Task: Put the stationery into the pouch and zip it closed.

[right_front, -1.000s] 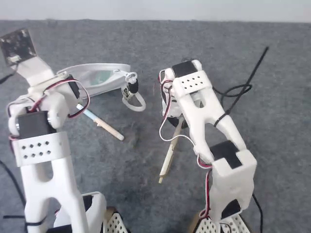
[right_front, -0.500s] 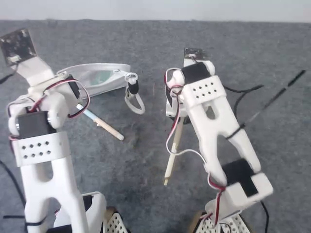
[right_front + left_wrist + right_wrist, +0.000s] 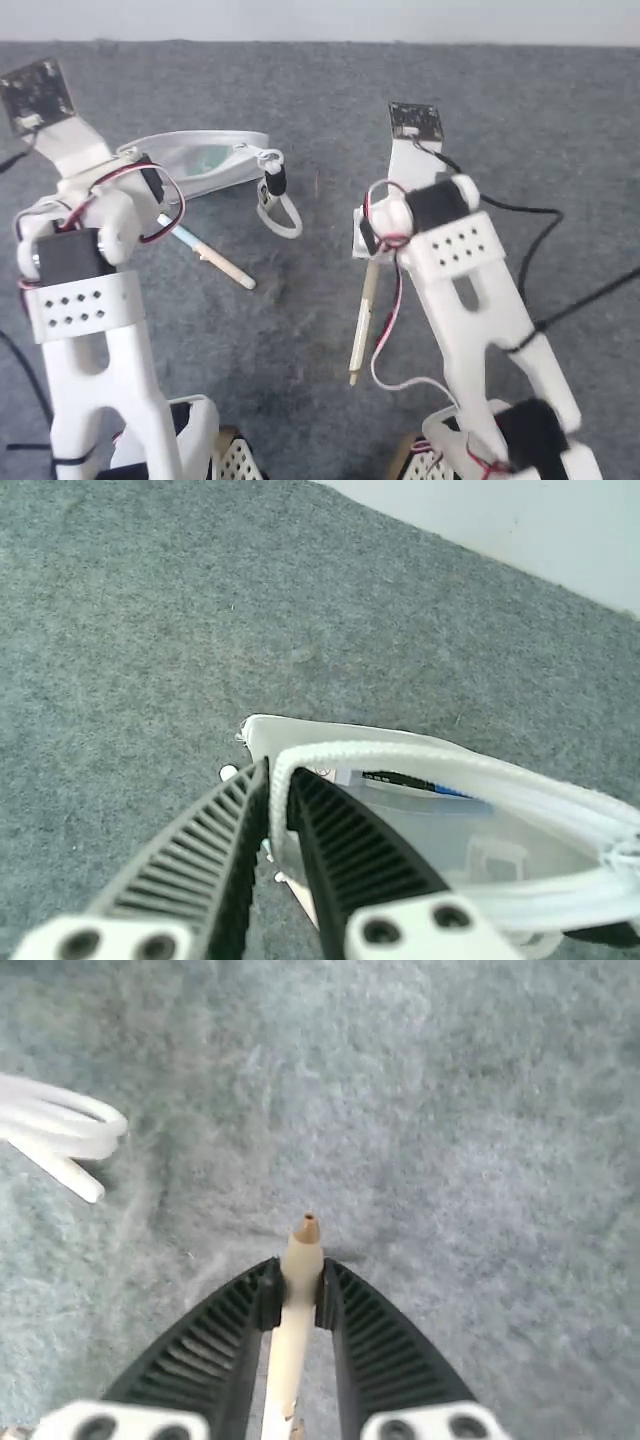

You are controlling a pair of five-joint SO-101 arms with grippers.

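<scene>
**Left claw.** The left gripper [image 3: 277, 775] is closed on the rim of the pouch [image 3: 450, 820], with the white zipper edge pinched between the two ribbed jaws. The mouth of the pouch stands open beside the jaws. Something pale and partly clear lies inside it; what it is cannot be told.

**Right claw.** The right gripper [image 3: 297, 1285] is closed on a cream pen [image 3: 300, 1255]. The tapered tip of the pen projects just past the jaw ends.

**Positions, high view.**
- The pouch [image 3: 205, 165] lies on the grey carpet [image 3: 300, 330] at 10 o'clock from the centre, with one end under the left arm.
- A white strap loop [image 3: 280, 215] lies at the pouch's 4 o'clock end, attached by a dark clip.
- The cream pen [image 3: 362, 320] is at 5 o'clock from the centre. It runs from under the right arm's wrist towards 6 o'clock.
- A second pen [image 3: 215, 258], with a pale blue end, lies loose on the carpet at 9 o'clock, between the pouch and the cream pen and apart from both.
</scene>
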